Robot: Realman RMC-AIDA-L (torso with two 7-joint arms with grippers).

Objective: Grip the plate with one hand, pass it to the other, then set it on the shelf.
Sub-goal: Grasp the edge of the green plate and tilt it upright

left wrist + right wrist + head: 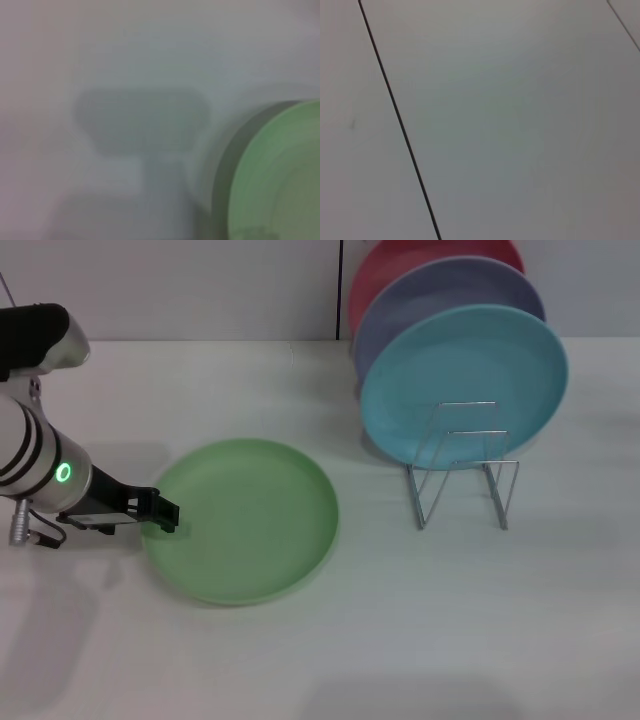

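The light-green plate [245, 518] lies flat on the white table, left of centre in the head view. My left gripper [160, 512], on the wrist with the green light, is low at the plate's left rim and reaches it from the left. Part of the plate's rim also shows in the left wrist view [280, 175], with a shadow on the table beside it. The silver wire shelf [465, 465] stands to the right of the plate. My right gripper is out of view, and the right wrist view shows only a pale panelled surface.
A light-blue plate [465, 380] stands upright in the back of the shelf, with a lavender plate [440, 300] and a red plate [400, 270] behind it. The shelf's front loops hold nothing. A pale wall runs along the table's far edge.
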